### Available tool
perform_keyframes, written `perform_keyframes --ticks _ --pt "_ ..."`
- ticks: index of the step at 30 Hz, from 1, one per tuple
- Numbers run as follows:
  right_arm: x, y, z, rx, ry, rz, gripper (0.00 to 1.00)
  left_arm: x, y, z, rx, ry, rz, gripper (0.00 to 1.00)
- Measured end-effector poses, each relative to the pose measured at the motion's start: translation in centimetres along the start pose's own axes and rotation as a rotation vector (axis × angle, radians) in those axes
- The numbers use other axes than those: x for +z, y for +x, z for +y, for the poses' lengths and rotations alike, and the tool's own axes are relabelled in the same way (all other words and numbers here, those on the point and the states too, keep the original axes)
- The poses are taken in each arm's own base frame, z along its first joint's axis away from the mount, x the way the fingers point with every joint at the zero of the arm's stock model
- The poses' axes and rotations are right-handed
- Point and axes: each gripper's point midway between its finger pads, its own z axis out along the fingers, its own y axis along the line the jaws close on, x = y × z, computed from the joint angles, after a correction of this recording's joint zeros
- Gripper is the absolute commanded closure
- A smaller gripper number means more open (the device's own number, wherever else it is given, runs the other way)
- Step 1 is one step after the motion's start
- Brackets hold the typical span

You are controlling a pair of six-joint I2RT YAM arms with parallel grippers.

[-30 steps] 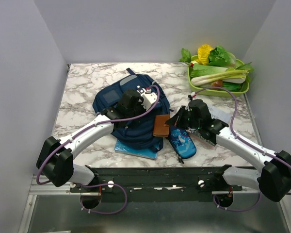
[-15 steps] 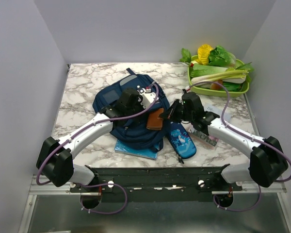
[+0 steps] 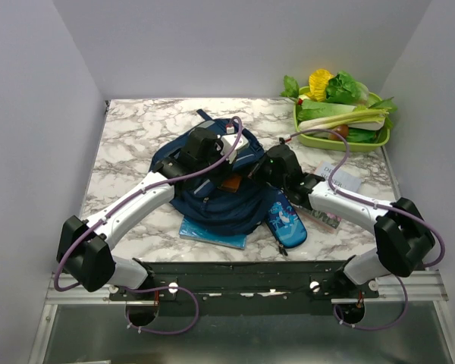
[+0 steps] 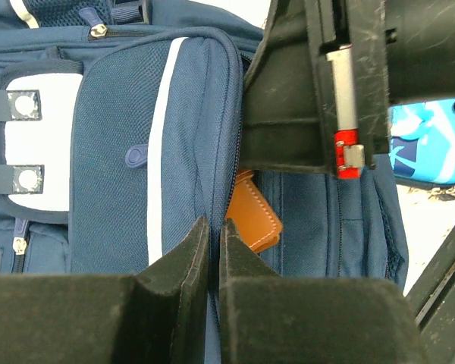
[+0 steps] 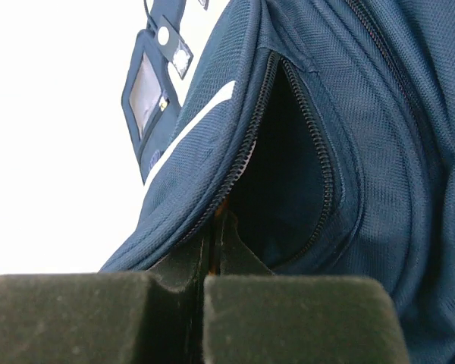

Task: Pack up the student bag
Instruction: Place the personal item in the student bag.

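The navy student bag (image 3: 205,201) lies in the middle of the table, its main zip open. My left gripper (image 3: 221,165) is shut on the bag's zip edge (image 4: 212,189) and holds the flap up. My right gripper (image 3: 246,178) is shut on a brown leather wallet (image 3: 229,183) and holds it in the mouth of the opening. In the left wrist view the wallet (image 4: 254,216) shows in the gap under the flap, with the right gripper's black body (image 4: 303,91) above it. In the right wrist view only the wallet's thin orange edge (image 5: 214,227) shows between the fingers, in front of the bag's dark inside (image 5: 288,174).
A blue pencil case (image 3: 286,220) lies right of the bag. A blue notebook (image 3: 212,233) sticks out from under the bag's near edge. A book lies under the right arm. A green tray (image 3: 318,142) of vegetables stands at the back right.
My right gripper has carried the wallet left from beside the bag into its opening. My left gripper has pulled the zip edge up and towards the back.
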Motion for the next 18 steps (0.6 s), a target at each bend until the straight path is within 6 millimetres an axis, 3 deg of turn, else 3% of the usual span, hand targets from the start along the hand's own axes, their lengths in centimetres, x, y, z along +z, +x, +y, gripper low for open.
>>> perform_keyframes --ticks 4,5,7,9,10,13,18 --pt "1.0 0.0 0.2 0.045 0.014 -0.034 0.96 0.0 -0.2 -0.2 -0.025 0.006 -0.006 1.0" --pt "1.2 0.0 0.3 0.05 0.018 -0.039 0.87 0.0 -0.2 -0.2 -0.029 0.006 -0.006 1.0" --pt "1.8 0.2 0.6 0.058 0.026 -0.045 0.5 0.1 -0.3 -0.1 -0.035 0.005 -0.01 1.0" --pt "2.4 0.5 1.0 0.067 0.034 -0.045 0.38 0.2 -0.5 -0.1 -0.042 0.002 -0.016 1.0" --pt "2.6 0.8 1.1 0.057 0.037 -0.041 0.27 0.2 -0.6 0.1 -0.044 -0.004 -0.023 1.0" --pt "3.0 1.4 1.0 0.034 0.058 -0.036 0.2 0.0 -0.4 0.8 -0.059 -0.026 -0.016 1.0" --pt "1.2 1.4 0.6 -0.026 0.059 -0.044 0.24 0.0 -0.4 0.9 -0.069 -0.028 -0.015 1.0"
